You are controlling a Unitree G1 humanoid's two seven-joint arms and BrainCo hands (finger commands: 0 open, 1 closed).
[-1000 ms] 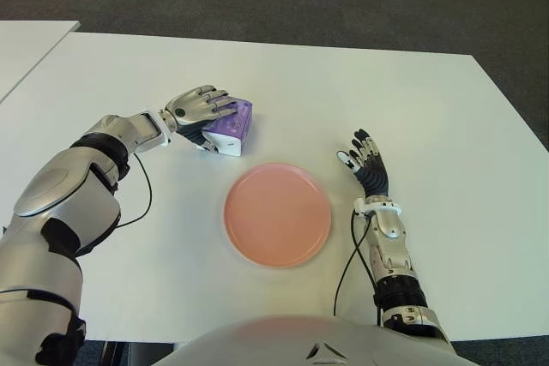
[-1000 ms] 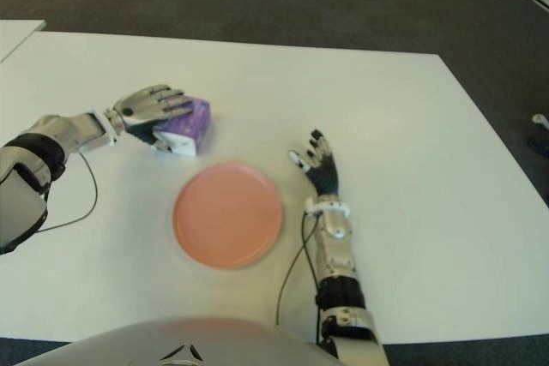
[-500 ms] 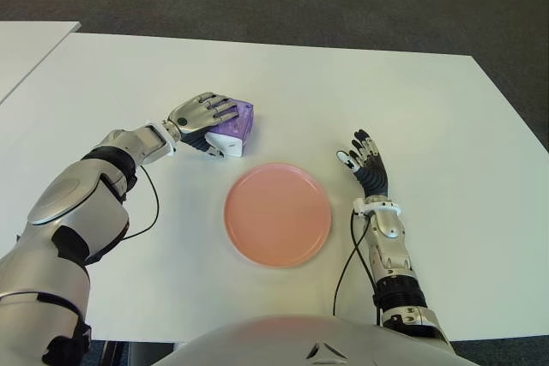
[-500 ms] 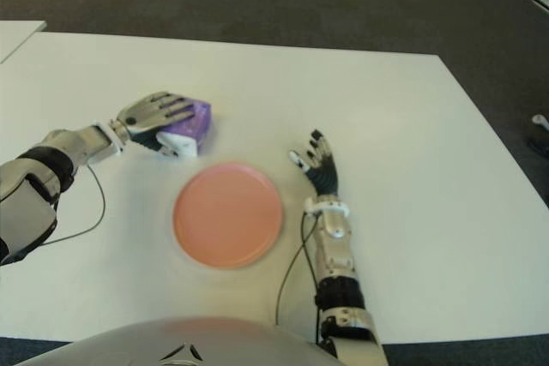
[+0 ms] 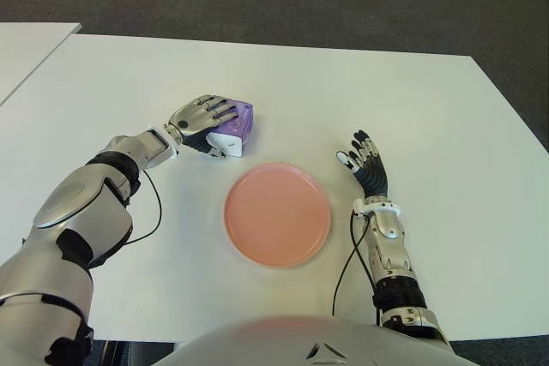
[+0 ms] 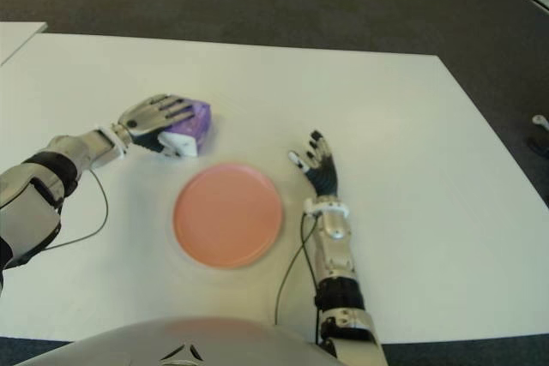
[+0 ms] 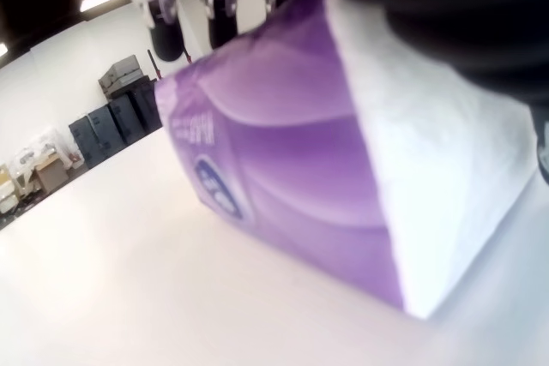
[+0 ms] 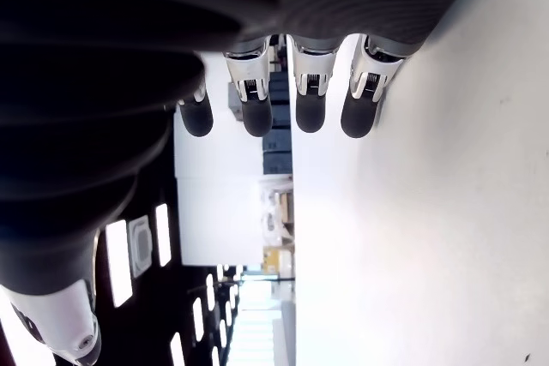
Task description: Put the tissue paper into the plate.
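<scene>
Beyond the round pink plate (image 5: pixel 277 213), toward its far left, we find the purple and white soft pack of tissue paper (image 5: pixel 232 127) sitting on the white table (image 5: pixel 360 92), near the plate's rim but apart from it. Our left robot hand (image 5: pixel 202 115) lies over the pack, fingers (image 5: pixel 220 109) draped across its top and curled down the far side, thumb against the near white end, but the pack is not yet gripped. In the left wrist view the pack (image 7: pixel 292 160) fills the frame; its purple face carries a dark blue oval logo and pale lettering, but we cannot read the words. One end of it is plain white.

Our right robot hand (image 5: pixel 365 165) shows just right of the plate, fingers straight and slightly spread, holding nothing; the right wrist view shows four fingertips (image 8: pixel 310 114) extended above the table.

Compared with a second ago, our left hand has lowered and turned a little, and the pack has stayed practically in place. The plate and right robot hand have not moved.
</scene>
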